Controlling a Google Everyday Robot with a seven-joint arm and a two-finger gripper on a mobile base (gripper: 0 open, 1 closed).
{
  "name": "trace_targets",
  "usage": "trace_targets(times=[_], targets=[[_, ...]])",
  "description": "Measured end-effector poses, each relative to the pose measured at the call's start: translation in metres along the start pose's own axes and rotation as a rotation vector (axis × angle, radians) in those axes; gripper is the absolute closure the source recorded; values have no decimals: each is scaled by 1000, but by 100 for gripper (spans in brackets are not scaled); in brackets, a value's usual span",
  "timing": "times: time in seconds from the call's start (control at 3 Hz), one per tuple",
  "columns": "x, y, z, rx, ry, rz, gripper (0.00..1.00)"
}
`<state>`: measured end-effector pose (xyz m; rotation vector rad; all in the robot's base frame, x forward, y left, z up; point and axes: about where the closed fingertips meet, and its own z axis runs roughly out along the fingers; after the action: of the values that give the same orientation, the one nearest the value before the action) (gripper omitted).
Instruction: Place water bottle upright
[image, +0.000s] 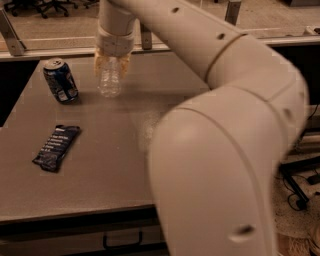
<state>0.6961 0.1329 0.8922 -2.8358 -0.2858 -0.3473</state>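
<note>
The water bottle, clear ribbed plastic, hangs upright above the grey table near its far edge. Its cap and upper part are hidden between my gripper's fingers. My gripper comes straight down from above, and its yellowish fingers close around the bottle's upper half. The bottle's base is clear of the table top.
A blue soda can stands just left of the bottle. A dark snack packet lies flat at the front left. My large pale arm fills the right foreground and hides that side of the table. A rail runs behind the table.
</note>
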Motion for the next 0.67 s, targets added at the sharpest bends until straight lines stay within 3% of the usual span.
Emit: trace_targets(times=[0.33, 0.67], targets=[[-9, 40, -70, -31, 231, -77, 100], [-28, 42, -110, -17, 340, -102, 100]])
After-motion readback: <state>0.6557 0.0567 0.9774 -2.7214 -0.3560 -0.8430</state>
